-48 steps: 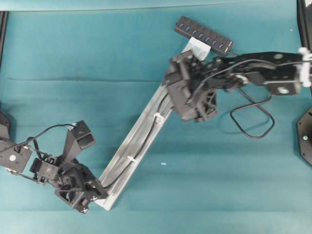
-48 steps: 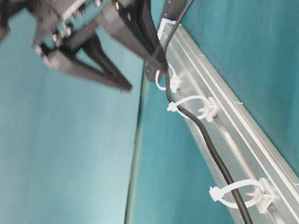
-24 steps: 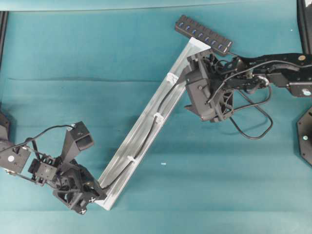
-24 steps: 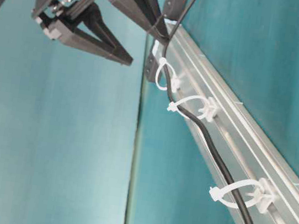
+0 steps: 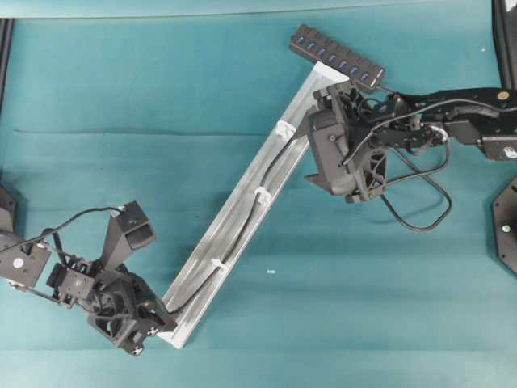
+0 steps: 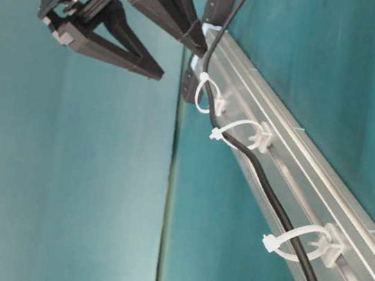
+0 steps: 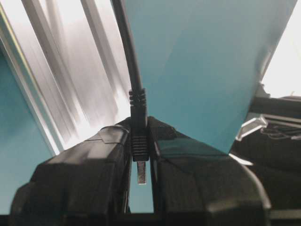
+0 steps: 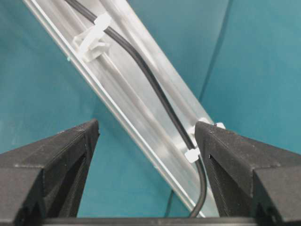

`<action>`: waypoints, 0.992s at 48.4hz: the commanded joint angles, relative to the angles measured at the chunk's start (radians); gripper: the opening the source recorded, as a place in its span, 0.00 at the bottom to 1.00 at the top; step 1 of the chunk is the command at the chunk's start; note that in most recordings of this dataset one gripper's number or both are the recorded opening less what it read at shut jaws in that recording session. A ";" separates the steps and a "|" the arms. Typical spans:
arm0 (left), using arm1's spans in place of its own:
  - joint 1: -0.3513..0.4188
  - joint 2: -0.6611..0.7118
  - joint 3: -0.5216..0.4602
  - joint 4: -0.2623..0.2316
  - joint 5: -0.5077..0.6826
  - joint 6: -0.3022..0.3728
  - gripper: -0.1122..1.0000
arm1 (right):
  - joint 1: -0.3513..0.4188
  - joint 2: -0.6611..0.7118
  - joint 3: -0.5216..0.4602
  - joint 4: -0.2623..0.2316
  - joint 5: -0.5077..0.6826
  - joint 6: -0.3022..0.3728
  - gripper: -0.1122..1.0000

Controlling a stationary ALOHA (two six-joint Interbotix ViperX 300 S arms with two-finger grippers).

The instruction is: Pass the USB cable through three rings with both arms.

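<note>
Three rings (image 5: pixel 262 194) already carry the USB cable (image 5: pixel 242 230) along the rail (image 5: pixel 202 271). At seven o'clock, the left pincer (image 7: pixel 140 162) pinches its slim plug; the right pincer (image 8: pixel 146 141) gapes empty. Limp, light cord: hold the plug's stiff collar.

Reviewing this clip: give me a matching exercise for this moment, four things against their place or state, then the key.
Things:
1. USB cable
2. left hand
3. right hand
4. hub

States:
A. jaws wide apart, holding nothing, above the rail's upper part
B. lies off the rail's top end, blue sockets up
C. runs along the rail through all three rings
D. closed on the cable's plug at the rail's bottom end

Pairs: 1-C, 2-D, 3-A, 4-B
</note>
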 commanded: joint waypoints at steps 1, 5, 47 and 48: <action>-0.003 -0.015 -0.012 0.003 -0.005 0.002 0.27 | 0.011 -0.005 -0.003 0.002 -0.006 0.015 0.90; -0.003 -0.015 -0.012 0.003 -0.005 0.002 0.48 | 0.014 -0.005 -0.005 0.002 -0.006 0.015 0.90; 0.137 -0.308 -0.054 0.006 0.202 0.368 0.95 | 0.046 -0.046 -0.003 0.003 0.003 0.247 0.90; 0.141 -0.313 -0.052 0.003 0.202 0.380 0.95 | 0.044 -0.058 -0.003 0.003 0.005 0.249 0.90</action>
